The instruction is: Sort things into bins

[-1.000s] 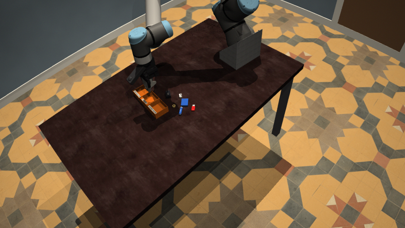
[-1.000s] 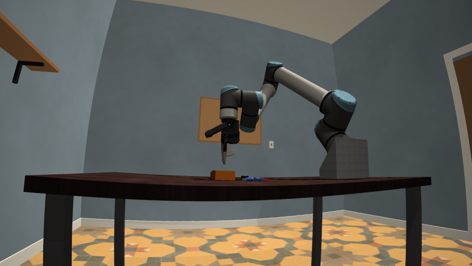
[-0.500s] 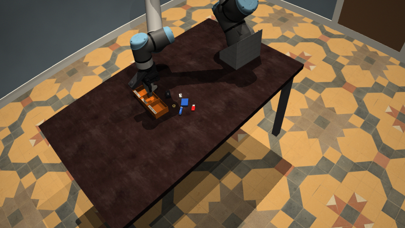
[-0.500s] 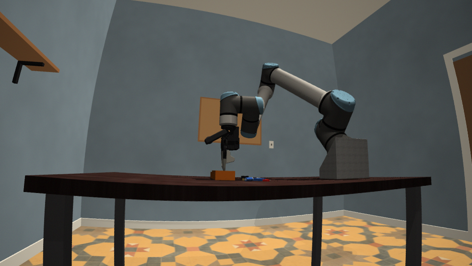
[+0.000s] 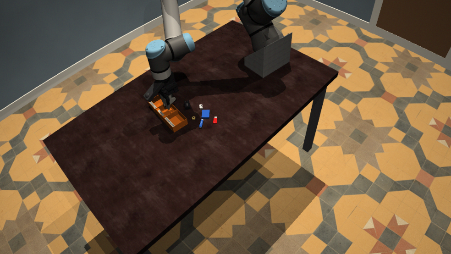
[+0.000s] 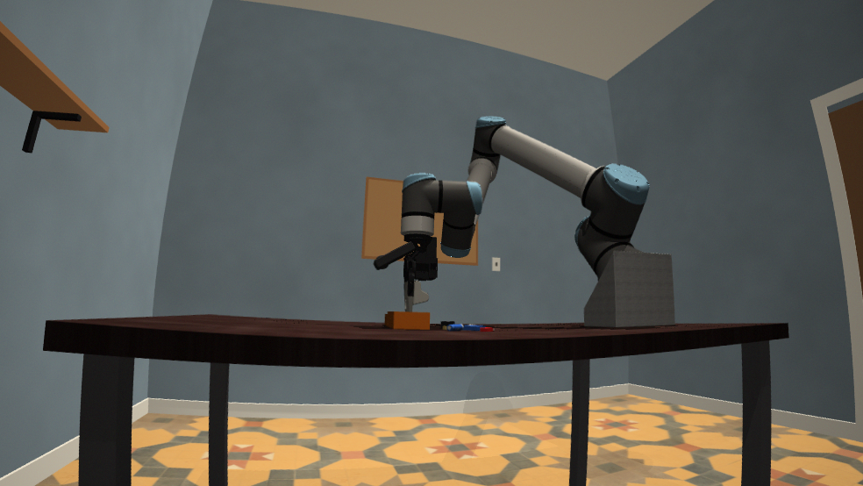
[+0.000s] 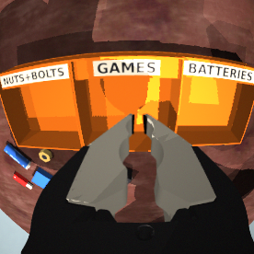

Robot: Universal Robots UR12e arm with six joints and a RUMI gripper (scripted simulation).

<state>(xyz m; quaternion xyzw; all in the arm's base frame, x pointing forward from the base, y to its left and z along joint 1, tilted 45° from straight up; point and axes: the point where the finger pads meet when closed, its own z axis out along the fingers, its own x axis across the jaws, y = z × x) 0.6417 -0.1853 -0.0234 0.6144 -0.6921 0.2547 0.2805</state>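
Farthest left in the top view, an orange three-part bin (image 5: pixel 180 126) (image 6: pixel 410 320) (image 7: pixel 170 68) stands upright on the dark table (image 5: pixel 201 167) (image 6: pixel 417 351) (image 7: pixel 55 28), its long axis slanting from upper left to lower right. Its compartments run Batteries, Games, Nuts+Bolts in that direction. The gripper (image 5: pixel 168 108) (image 6: pixel 408 310) (image 7: pixel 138 115) points down over the Games compartment, its jaws drawn nearly together with nothing pinched between them.

Next, on the table just beside the bin, lies a small black object (image 5: pixel 187 104) (image 6: pixel 447 323) (image 7: pixel 130 174); its long axis is too unclear to tell. A brass-coloured nut (image 5: pixel 193 118) (image 7: pixel 45 155) lies flat, its hole facing up. Near it are a white cube (image 5: pixel 200 106) with dark marks and, lower in the view, a blue cylinder (image 5: pixel 200 123) (image 6: pixel 453 327) (image 7: pixel 17 155) on its side, its long axis nearly up and down the view, leaning slightly right at the top. A flat blue block (image 5: pixel 205 113) (image 6: pixel 471 326) (image 7: pixel 42 178) lies between the cube and cylinder. Rightmost, a red stick (image 5: pixel 215 120) (image 6: pixel 487 329) (image 7: pixel 21 179) lies flat, its long axis also nearly up and down, its pale end toward the top of that view.

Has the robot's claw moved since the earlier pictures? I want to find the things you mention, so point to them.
Yes. The claw (image 5: pixel 168 108) (image 6: pixel 409 310) (image 7: pixel 138 115) has come down: in the exterior view, its tips were clearly above the orange bin tray (image 5: pixel 180 126) (image 6: pixel 409 320) (image 7: pixel 82 115), and now they reach its rim.
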